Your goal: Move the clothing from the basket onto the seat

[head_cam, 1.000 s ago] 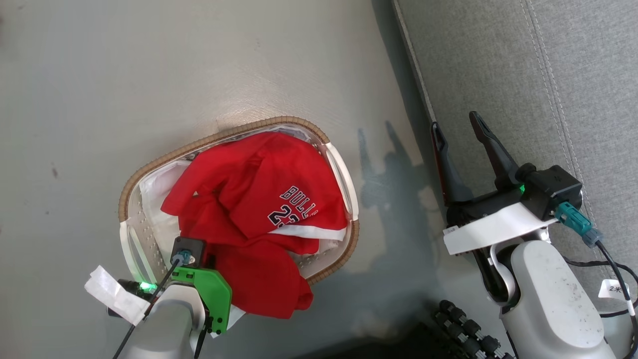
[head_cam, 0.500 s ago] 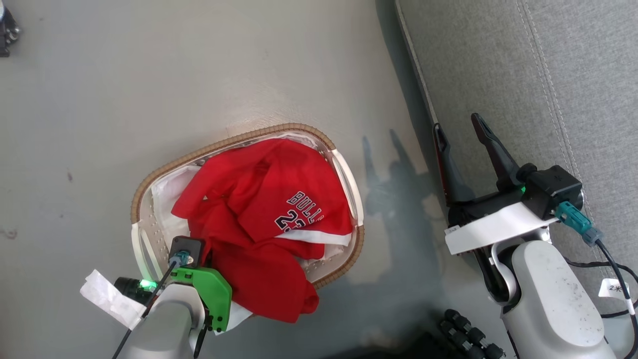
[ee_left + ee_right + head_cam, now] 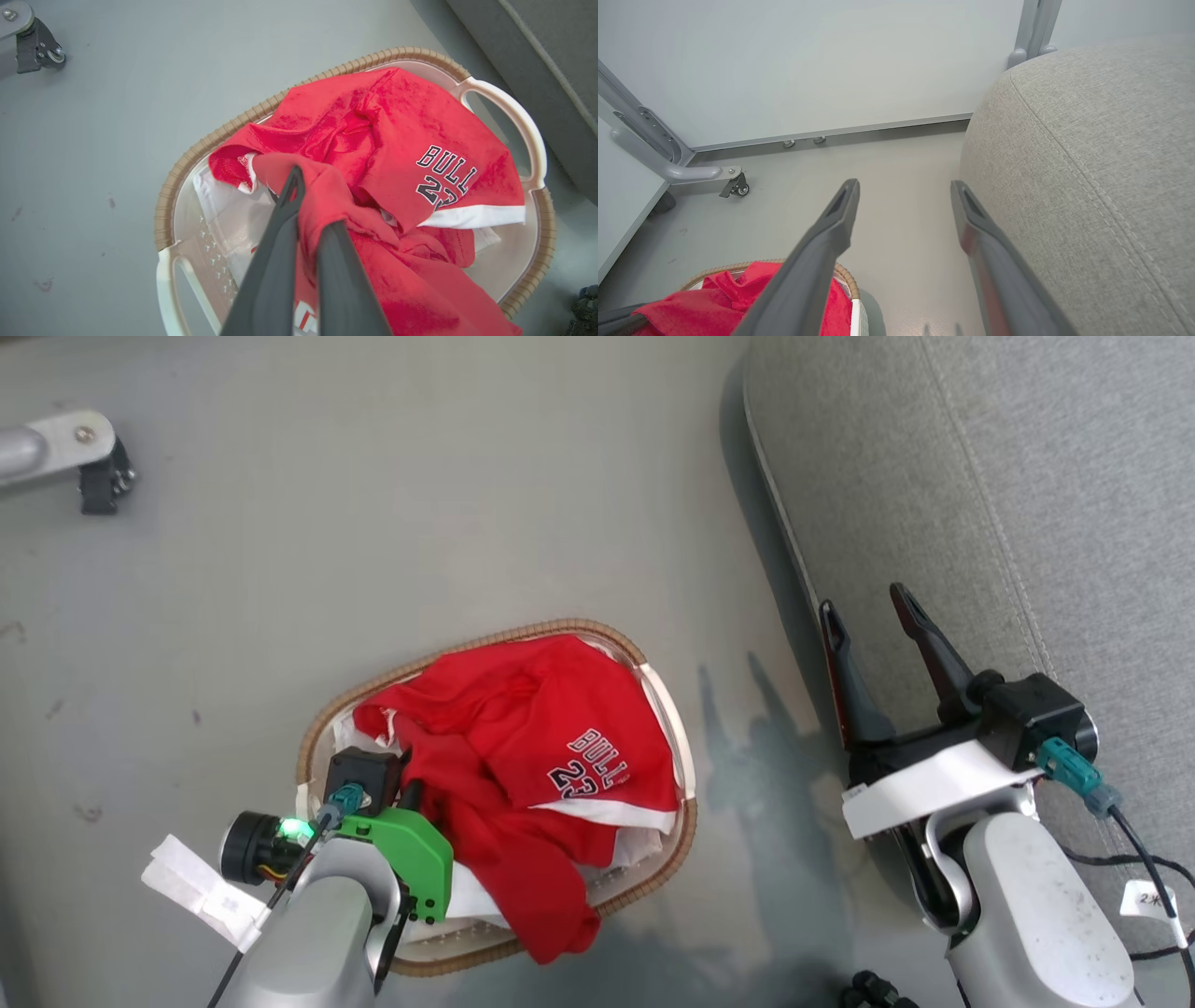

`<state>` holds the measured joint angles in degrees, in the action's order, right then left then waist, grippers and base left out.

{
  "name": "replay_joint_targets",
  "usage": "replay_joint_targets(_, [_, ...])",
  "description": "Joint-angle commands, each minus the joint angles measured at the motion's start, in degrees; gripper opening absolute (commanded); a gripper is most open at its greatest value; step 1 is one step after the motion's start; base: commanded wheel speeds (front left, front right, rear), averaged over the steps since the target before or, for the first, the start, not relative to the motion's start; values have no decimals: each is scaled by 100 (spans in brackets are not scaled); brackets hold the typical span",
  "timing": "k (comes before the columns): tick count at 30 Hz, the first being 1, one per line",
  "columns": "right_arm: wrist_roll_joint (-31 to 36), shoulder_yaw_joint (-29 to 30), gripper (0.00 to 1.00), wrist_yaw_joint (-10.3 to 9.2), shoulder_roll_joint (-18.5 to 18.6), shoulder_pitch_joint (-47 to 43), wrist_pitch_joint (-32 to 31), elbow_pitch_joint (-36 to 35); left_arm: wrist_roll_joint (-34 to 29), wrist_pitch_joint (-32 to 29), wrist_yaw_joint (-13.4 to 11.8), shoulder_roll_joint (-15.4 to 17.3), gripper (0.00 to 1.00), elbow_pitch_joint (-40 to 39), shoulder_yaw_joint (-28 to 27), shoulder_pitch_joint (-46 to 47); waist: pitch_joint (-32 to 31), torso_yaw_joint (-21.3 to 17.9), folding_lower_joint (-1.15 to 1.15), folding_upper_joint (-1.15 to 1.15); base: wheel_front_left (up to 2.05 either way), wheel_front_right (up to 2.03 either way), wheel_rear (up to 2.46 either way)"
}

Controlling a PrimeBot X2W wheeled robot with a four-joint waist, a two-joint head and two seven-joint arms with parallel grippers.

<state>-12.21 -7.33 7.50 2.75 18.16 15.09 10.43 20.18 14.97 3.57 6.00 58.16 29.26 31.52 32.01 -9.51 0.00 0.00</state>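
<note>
1. The left claw [image 3: 308, 205] is pressed together on a fold of the red clothing [image 3: 397, 140], which is pinched between its two dark fingers.
2. The rest of the clothing is heaped in the basket [image 3: 205, 144], and one end is draped over the rim nearest the robot.
3. "BULL" over "23" is read in white and dark letters on the upper garment, above a white band; the word's end is lost in a fold.
4. The right claw [image 3: 864, 602] is spread wide with nothing held, and is seen over the edge of the seat [image 3: 1027, 476].
5. A strip of bare floor [image 3: 373, 523] is left between the basket's white handle and the seat's rounded, stitched edge.
6. Open floor is seen beyond the basket, as far as a castered metal leg [image 3: 93, 476].
7. A white tag [image 3: 1153, 899] is hung on the cable by the right forearm; its writing is too small to read.
</note>
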Motion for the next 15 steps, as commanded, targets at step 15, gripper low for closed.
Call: replay_joint_targets(15, [331,237,100,-2,25,-785,11,220,-627,28,82,315,0,-1982,-59,-535,-1779,495,0,0,0,0,0])
